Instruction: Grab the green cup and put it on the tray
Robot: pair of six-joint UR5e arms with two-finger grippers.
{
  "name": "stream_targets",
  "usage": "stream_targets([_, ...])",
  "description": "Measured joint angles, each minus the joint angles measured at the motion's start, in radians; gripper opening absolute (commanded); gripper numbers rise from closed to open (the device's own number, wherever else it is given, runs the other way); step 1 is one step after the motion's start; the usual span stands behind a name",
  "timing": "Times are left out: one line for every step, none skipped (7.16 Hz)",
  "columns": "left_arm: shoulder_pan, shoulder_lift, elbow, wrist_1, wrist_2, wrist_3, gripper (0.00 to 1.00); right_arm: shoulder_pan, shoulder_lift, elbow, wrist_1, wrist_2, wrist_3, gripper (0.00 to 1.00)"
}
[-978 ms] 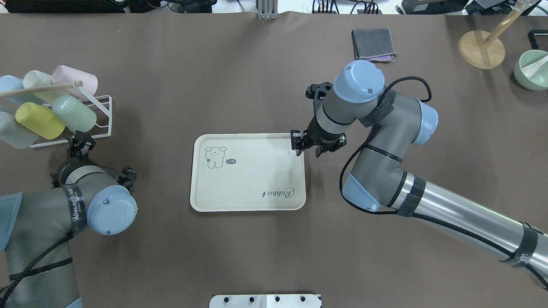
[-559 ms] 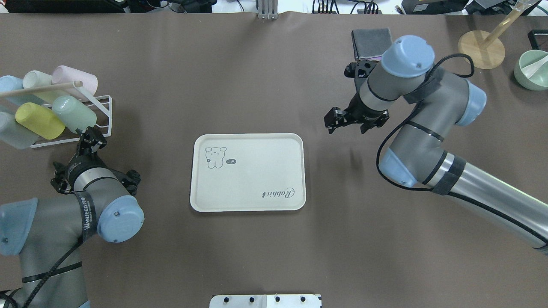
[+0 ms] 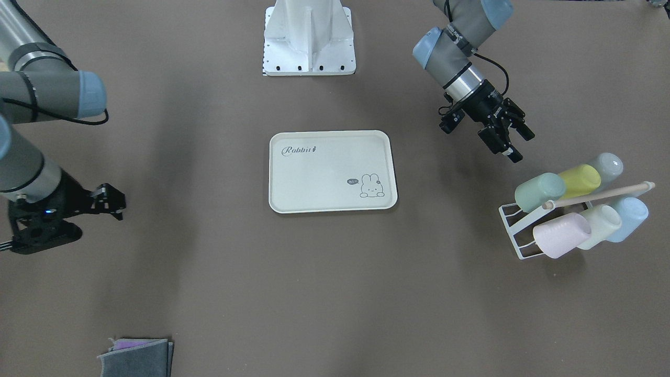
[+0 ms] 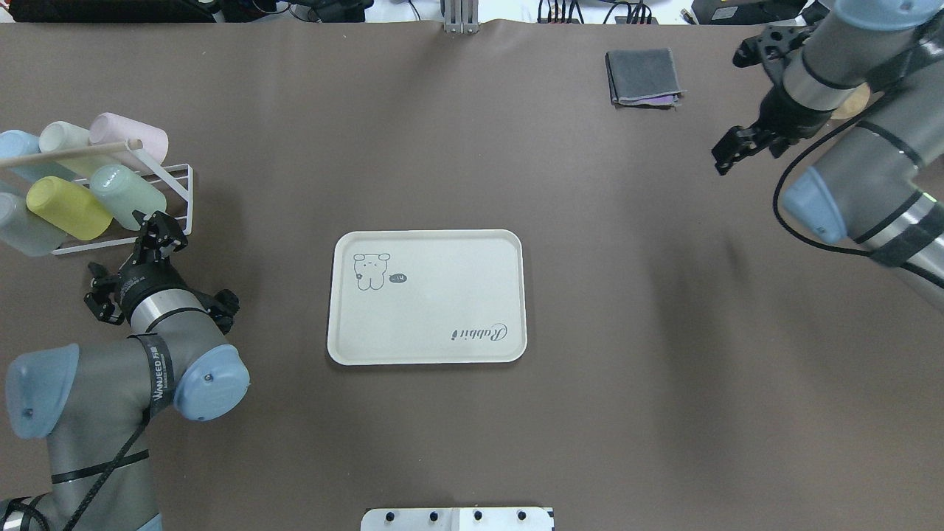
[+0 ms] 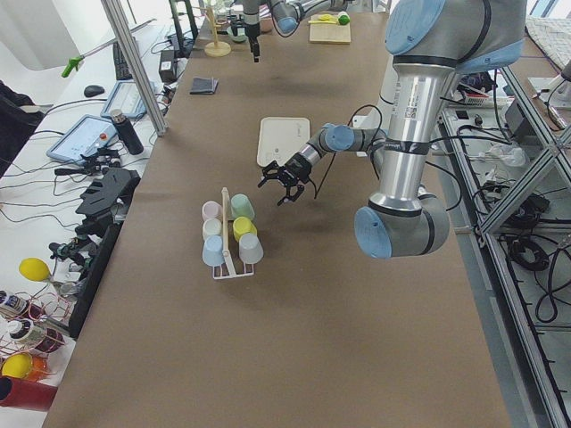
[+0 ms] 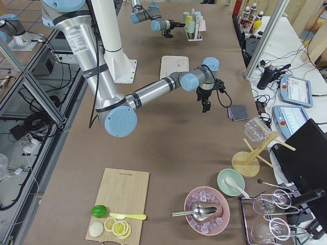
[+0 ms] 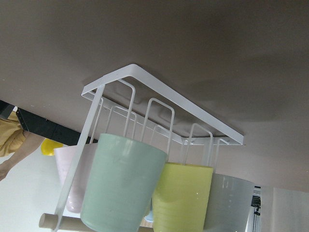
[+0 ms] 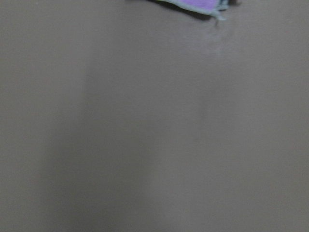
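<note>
Jaws of the left gripper (image 4: pixel 164 227): spread, empty, just beside the white wire rack (image 7: pixel 169 92) and short of the green cup (image 4: pixel 127 195), which sits tilted on that rack next to a yellow cup (image 4: pixel 68 208). Jaws of the right gripper (image 4: pixel 726 156): parted, empty, far from the rack, beyond the tray (image 4: pixel 442 302).

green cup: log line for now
left gripper: open by rack | green cup: in rack | right gripper: open, away from tray | tray: no cup
</note>
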Motion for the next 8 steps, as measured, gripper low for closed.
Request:
stream_targets([0.0,-0.001,0.027,-0.013,0.009,0.0,0.98,0.073,-0.061,0.003,-0.01,0.047,-0.116,1.0])
stream_targets([0.0,-0.002,0.057,-0.028,0.017,0.0,0.98,0.156,-0.131,0.007,-0.013,0.123,-0.183,1.0])
stream_targets([-0.001,-0.004,0.084,-0.038,0.038,0.0,0.98,0.233,-0.201,0.017,-0.014,0.169,-0.232,1.0])
stream_targets([-0.001,-0.008,0.109,-0.042,0.067,0.0,0.98,0.294,-0.263,0.028,-0.018,0.177,-0.311,1.0])
stream_targets([-0.001,-0.01,0.126,-0.044,0.085,0.0,0.98,0.357,-0.317,0.034,-0.028,0.168,-0.391,1.0])
stream_targets([-0.002,-0.013,0.143,-0.045,0.1,0.0,0.98,0.411,-0.354,0.036,-0.038,0.153,-0.425,1.0])
stream_targets([-0.002,-0.017,0.163,-0.046,0.12,0.0,0.98,0.442,-0.375,0.036,-0.043,0.126,-0.437,1.0])
stream_targets([-0.003,-0.025,0.183,-0.047,0.134,0.0,0.98,0.455,-0.389,0.036,-0.045,0.098,-0.441,1.0])
